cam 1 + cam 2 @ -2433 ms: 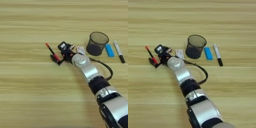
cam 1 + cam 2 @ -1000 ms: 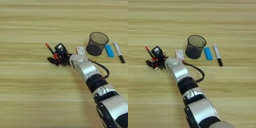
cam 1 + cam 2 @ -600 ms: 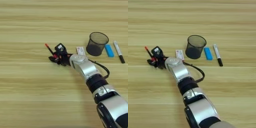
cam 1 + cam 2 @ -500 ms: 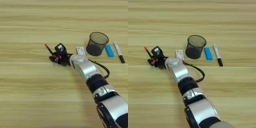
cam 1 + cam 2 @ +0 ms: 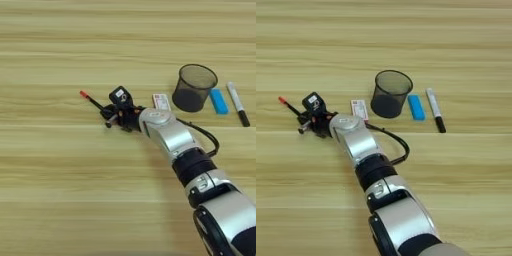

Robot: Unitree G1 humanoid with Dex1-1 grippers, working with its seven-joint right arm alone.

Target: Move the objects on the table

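Wooden table, one pen pinched by hand, one marker, one box

The surface is light wood grain, streaked across in pale yellow and tan. On it show a thin pen with a red tip and black shaft, a white box with red edging, a black mesh cup, a bright blue block and a white marker with a black cap. The right arm has a silver forearm, a black cable and a black gripper bearing a small white label.
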